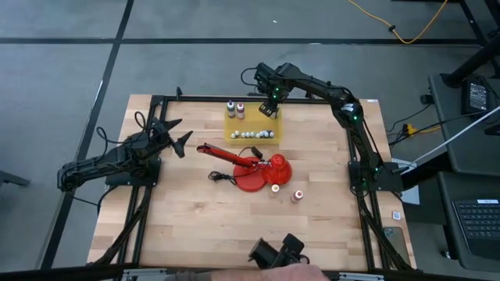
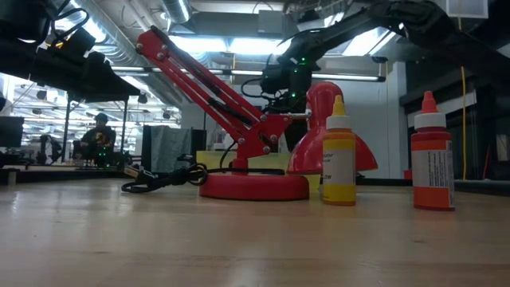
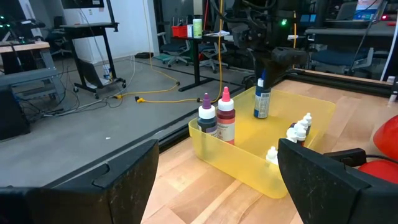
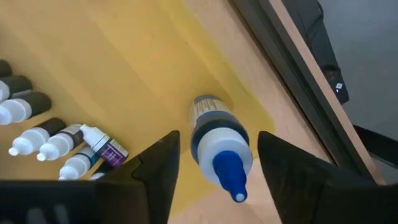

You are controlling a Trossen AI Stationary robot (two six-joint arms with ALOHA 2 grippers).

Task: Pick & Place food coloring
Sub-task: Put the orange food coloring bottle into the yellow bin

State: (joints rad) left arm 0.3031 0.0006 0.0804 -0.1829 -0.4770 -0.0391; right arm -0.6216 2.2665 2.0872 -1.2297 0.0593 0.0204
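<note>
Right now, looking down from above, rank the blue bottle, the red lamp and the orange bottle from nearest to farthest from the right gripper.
1. Blue bottle, between the right gripper's fingers, in the yellow tray.
2. Red lamp, mid-table.
3. Orange bottle, beyond the lamp, toward the near edge.

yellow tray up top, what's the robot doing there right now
The right gripper is over the far right corner of the yellow tray, its fingers open on either side of a blue-capped bottle standing upright in it. A purple bottle and a dark red bottle already stand in the tray, beside small white-tipped bottles, nearly all upright. A yellow bottle and an orange-red bottle wait on the table by the red lamp. The left gripper idles, open.
</note>
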